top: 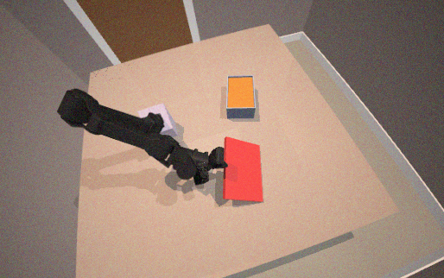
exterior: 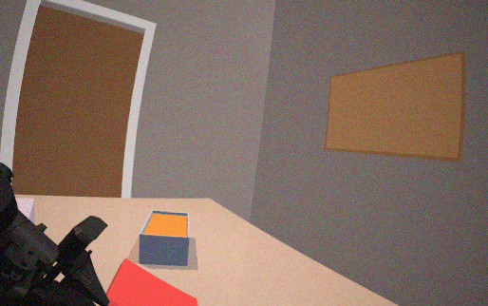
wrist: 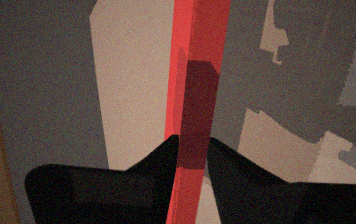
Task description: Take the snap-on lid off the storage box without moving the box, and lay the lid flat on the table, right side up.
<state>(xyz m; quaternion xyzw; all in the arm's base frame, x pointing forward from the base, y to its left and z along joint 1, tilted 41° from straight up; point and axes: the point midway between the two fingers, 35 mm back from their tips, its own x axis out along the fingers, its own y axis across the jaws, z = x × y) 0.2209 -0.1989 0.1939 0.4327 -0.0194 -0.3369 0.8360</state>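
Note:
The red lid [top: 244, 174] [exterior: 147, 287] [wrist: 200, 40] is off the box, its smooth face towards the top camera. My gripper [top: 224, 165] [wrist: 192, 142] is shut on the lid's left edge, with one finger on each side of it in the wrist view. The lid looks tilted, with shadows close beside it. Whether any edge touches the table [top: 302, 173] is not clear, and its underside is hidden. The storage box [top: 240, 113] [exterior: 163, 250], dark blue with a pale rim, stands upright behind the lid, apart from it. Orange shows inside its rim.
A pale lilac block [top: 152, 110] [exterior: 27, 207] stands at the left, partly hidden behind my arm in the top view. The table's right edge slopes away beyond the box and the lid. A door and a brown wall board [exterior: 396, 106] are in the background.

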